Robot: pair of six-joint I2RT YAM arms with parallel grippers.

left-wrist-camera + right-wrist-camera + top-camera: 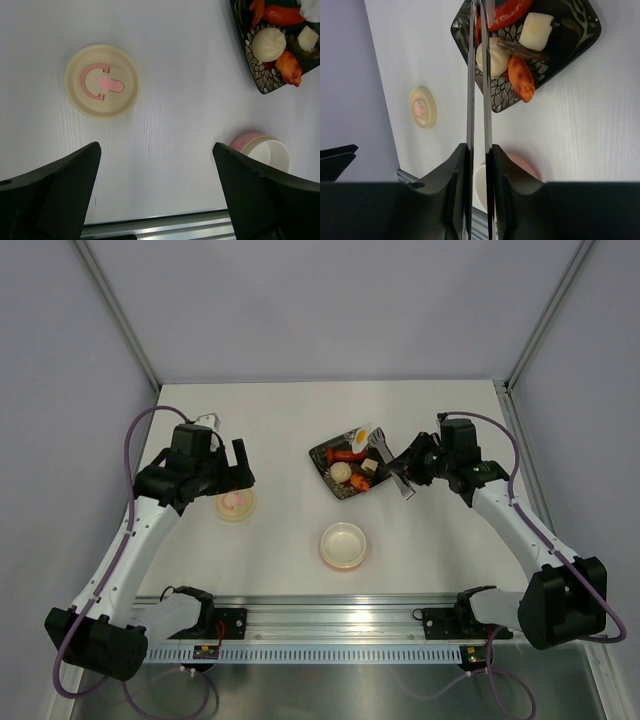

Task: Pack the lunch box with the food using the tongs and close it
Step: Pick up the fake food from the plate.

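**Tongs** (471, 75): clamped between the jaws of your right gripper (479, 165). The two arms are squeezed nearly together, with the tips over the black tray (580, 30) beside the pale ball (492, 57) and red sausage (512, 12). Whether they pinch anything cannot be told.

**Lunch box** (343, 545): open, no food seen inside, near the tray but not touching it.

**Lid** (102, 81): flat on the table below your left gripper (155, 150), whose jaws are spread wide and hold nothing.

**Step in hand, as judged:** first pick of food.

**Next move calls for:** ease your squeeze, straddle one piece, pinch it, and carry it to the tub.
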